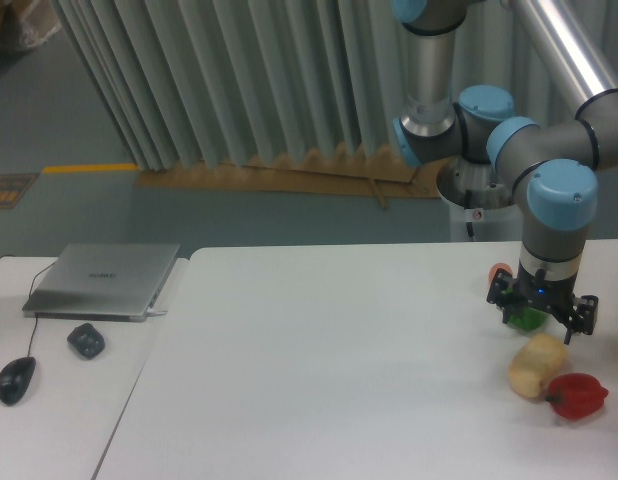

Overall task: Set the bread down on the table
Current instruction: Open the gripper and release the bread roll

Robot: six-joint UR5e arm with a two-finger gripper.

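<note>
The desk point(319, 370) is a broad white top with rounded corners, and everything that matters sits near its right edge. The arm point(554, 215) reaches down there from above, its wrist pointing straight at the surface.

The bread point(536, 364) lies on the desk just below and slightly in front of the hand point(542, 318), on the side nearer the camera. It rests on its side, long axis tilted from lower left to upper right. Its right end touches or nearly touches a red pepper point(577, 394); contact cannot be settled from this view. Nothing grips it and a clear gap shows between its top and the fingertips above.

The hand is spread, its two dark fingers standing apart with nothing between them. A green pepper point(526, 319) shows behind and between the fingers, apparently resting on the desk further back rather than held, though the overlap makes this hard to confirm. A small orange-pink ball point(500, 272) sits just behind the hand's left side.

By the look of it the placing is done: the bread is down and free. The move ahead turns on the hand rising straight away from the bread, since a sideways shift toward the camera could nudge it into the red pepper.
</note>
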